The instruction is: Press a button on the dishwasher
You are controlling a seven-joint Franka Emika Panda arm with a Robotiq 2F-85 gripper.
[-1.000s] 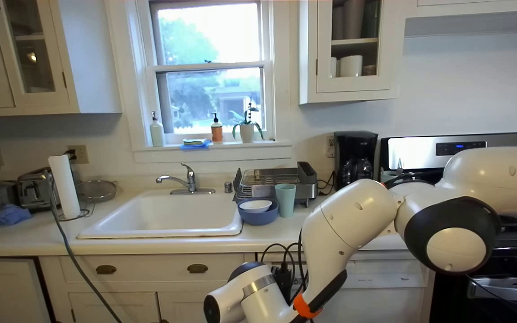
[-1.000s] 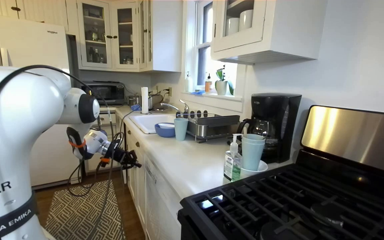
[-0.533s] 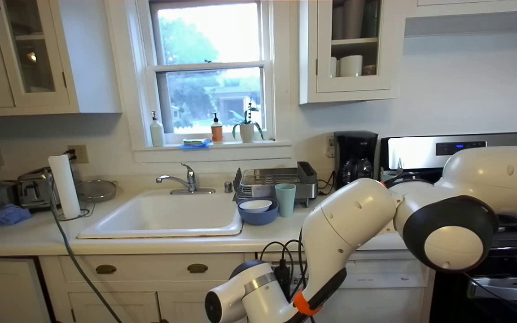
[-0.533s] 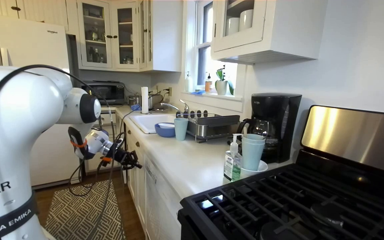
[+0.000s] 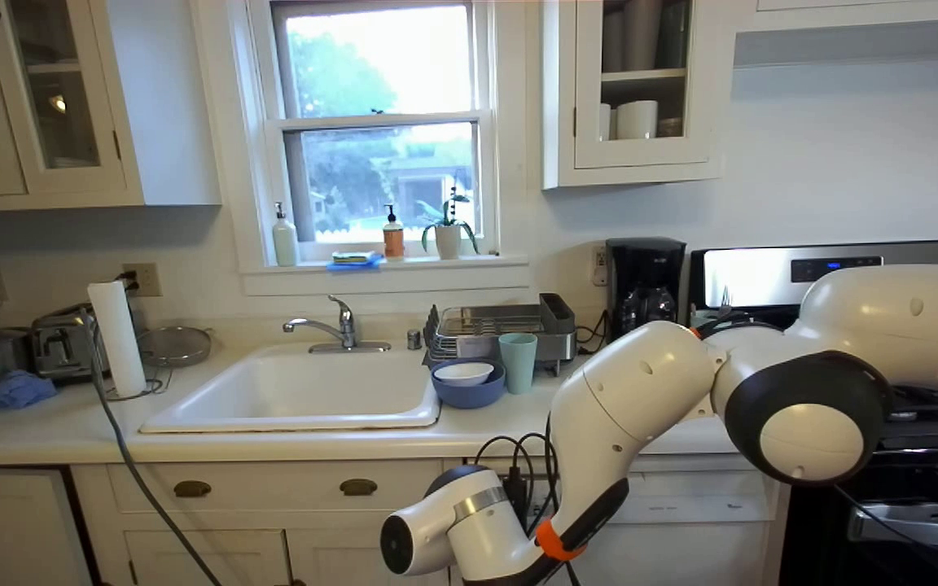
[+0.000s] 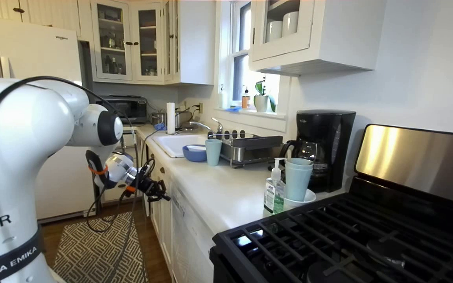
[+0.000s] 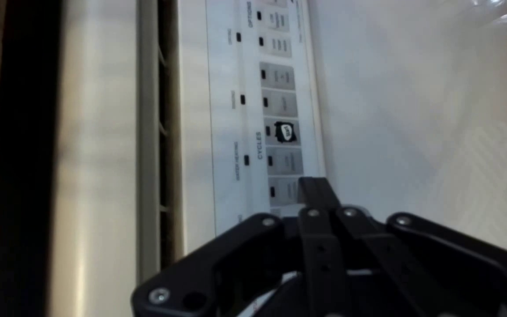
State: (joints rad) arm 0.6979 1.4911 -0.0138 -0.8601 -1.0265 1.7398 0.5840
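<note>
The gripper is clenched, its two dark fingers pressed side by side, and it reaches to the front of the dishwasher.

Largest of the things around is the white counter. At the far end, behind the arm, stands a white refrigerator. The arm bends before the counter, and in an exterior view it covers a part of the dishwasher. A black stove is just beside the counter. The dishwasher has its place under the counter, between this stove and the cabinet below the sink. Along its top runs a control strip; in the wrist view the gripper hides the lower portion of it.

On the counter there is a dish rack, and near to it a coffee maker. A blue bowl, with a white bowl inside, stands in front of the rack, and one cup is upright beside the bowls. Some stacked cups and a pump bottle are close to the stove.

Smaller again are the grey buttons, arranged in a row, of which one carries a black sticker. In the wrist view the fingers overlap the edge of one button; whether they touch it, one cannot tell.
</note>
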